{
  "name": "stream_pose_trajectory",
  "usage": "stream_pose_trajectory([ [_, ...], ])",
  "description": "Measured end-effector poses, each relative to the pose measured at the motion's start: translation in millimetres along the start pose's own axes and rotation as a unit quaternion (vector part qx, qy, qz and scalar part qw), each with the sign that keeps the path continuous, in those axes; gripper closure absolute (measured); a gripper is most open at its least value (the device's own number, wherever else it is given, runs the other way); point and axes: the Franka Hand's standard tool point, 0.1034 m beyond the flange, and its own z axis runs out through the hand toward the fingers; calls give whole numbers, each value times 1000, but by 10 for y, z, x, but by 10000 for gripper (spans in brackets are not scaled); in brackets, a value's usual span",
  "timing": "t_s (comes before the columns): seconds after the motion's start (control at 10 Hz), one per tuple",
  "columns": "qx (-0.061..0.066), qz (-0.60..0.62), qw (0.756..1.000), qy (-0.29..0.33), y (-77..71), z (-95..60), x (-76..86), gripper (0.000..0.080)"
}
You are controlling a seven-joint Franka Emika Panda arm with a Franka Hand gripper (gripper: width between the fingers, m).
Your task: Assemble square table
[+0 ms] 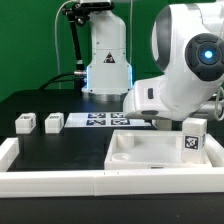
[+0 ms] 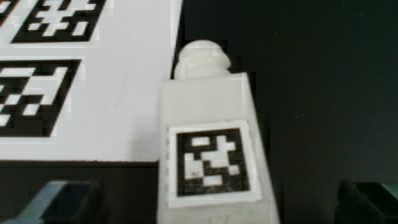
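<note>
**Task item, orientation.** A long white plastic table leg (image 2: 210,110) lies flat on the black table (image 2: 311,90), directly below the gripper (image 2: 210,203). Its long axis runs straight away from the tool. The rounded screw tip (image 2: 205,55) is at the far end, and a black-and-white tag (image 2: 214,160) faces up at the near end. One long side runs just beside the edge of the marker board (image 2: 125,100).

**Tool.** The jaws stand wide apart. The dark fingertips (image 2: 59,198) flank the leg's near end, with black table showing on both sides, and nothing is clamped.

**Hidden or unclear.**
- In the exterior view the white robot arm (image 1: 180,80) covers the gripper and most of this leg.
- In the wrist view the leg's near end is cut off by the frame.
- A tagged white block (image 1: 193,138) stands at the tabletop's corner on the exterior view's right. I cannot tell whether it rests on the rim or behind it.

**Containers.**
- The large white tray-like square tabletop (image 1: 150,166) lies near the arm's lowered end, on the camera side.
- Its recess shows a white floor and a moulded corner (detail is soft).
- Two small white tagged leg blocks (image 1: 25,123) (image 1: 53,123) stand well apart from the tool, toward the exterior view's left.
- The long white border rail (image 1: 100,182) lies in front of the tabletop, on the camera side.
</note>
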Motion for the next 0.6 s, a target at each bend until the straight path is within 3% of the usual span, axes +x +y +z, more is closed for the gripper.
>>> stream_pose_trajectory([
  [0.2,0,2,1000,-1,4,9,3,164],
  [0.3,0,3,1000,-1,9,9,4,351],
  [0.4,1,3,1000,-1,13,8,5,351],
  [0.5,1,3,1000,-1,17,7,6,512],
  [0.6,1,4,1000,-1,20,6,6,511],
])
